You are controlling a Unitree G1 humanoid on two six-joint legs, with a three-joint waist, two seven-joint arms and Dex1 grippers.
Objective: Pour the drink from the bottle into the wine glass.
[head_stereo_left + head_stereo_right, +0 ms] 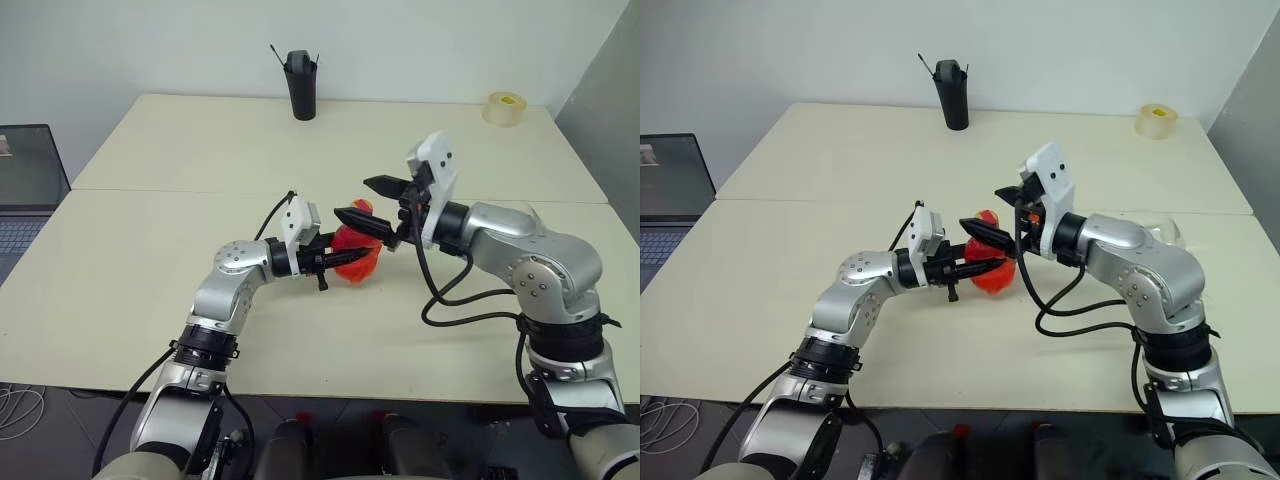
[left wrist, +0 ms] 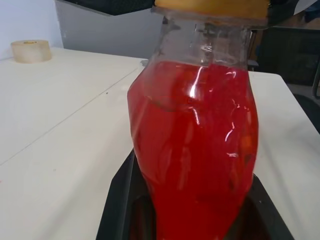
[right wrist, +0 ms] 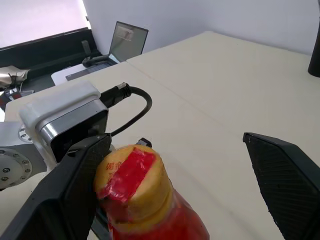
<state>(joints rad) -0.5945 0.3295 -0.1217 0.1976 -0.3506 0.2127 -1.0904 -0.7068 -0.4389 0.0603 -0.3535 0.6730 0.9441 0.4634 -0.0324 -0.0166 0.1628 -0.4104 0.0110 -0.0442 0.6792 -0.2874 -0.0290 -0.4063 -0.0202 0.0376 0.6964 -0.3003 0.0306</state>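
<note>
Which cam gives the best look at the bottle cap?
Right wrist view: the yellow-orange cap shows from above, red label visible, between the open right gripper fingers. Left wrist view catches only the cap's lower edge above the bottle. Eye views show a small orange spot mostly hidden by gripper fingers.

Glossy clear plastic bottle [image 2: 195, 145], matt cream table [image 1: 180, 150]

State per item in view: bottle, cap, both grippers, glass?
bottle: upright, holding red drink, gripped
cap: on
left gripper: shut on bottle
right gripper: open, jaws either side of the cap
wine glass: behind the right arm, contents unclear
</note>
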